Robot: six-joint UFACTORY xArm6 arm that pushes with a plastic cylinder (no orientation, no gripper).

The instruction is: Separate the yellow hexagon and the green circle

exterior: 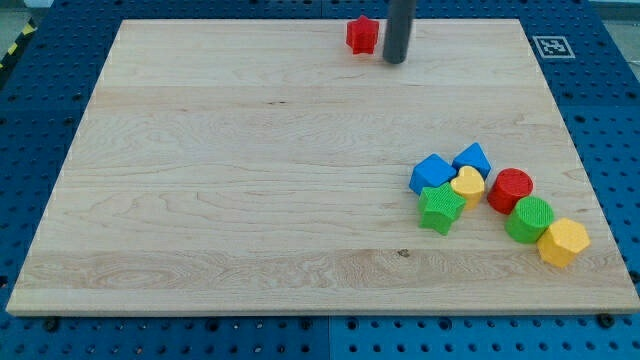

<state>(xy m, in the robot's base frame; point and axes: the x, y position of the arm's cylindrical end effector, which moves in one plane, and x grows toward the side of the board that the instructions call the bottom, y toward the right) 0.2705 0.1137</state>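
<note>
- Near the view's top edge, at about twelve o'clock on the wooden board (pixel 250 180), my tip (pixel 396 61) is resting on the surface; being a plain dark rod, it is neither opening nor closing on anything and is holding nothing.
- Just beside my tip, at its nine o'clock, a red block (pixel 361 35) of star-like shape is sitting; whether the two are touching cannot be told.
- Well apart from my tip, toward five o'clock on the board, the other blocks are lying in a loose cluster.
- The yellow hexagon (pixel 563 241) is sitting at the cluster's far end, nearest the view's bottom right.
- The green circle (pixel 529 219) is pressing against the yellow hexagon from its ten o'clock side.
- A red circle (pixel 510 189) is lying at the green circle's eleven o'clock, touching it.
- A small yellow block (pixel 467 185), shape unclear, is sitting at the red circle's nine o'clock, just beside it.
- A green star (pixel 440 208) is lying at that small yellow block's seven o'clock, touching it.
- Two blue blocks are crowning the cluster: one blue cube (pixel 431 173) at the green star's twelve o'clock, and a blue triangle (pixel 472 158) at the small yellow block's twelve o'clock.
- A blue pegboard table (pixel 40 120) is surrounding the board.
</note>
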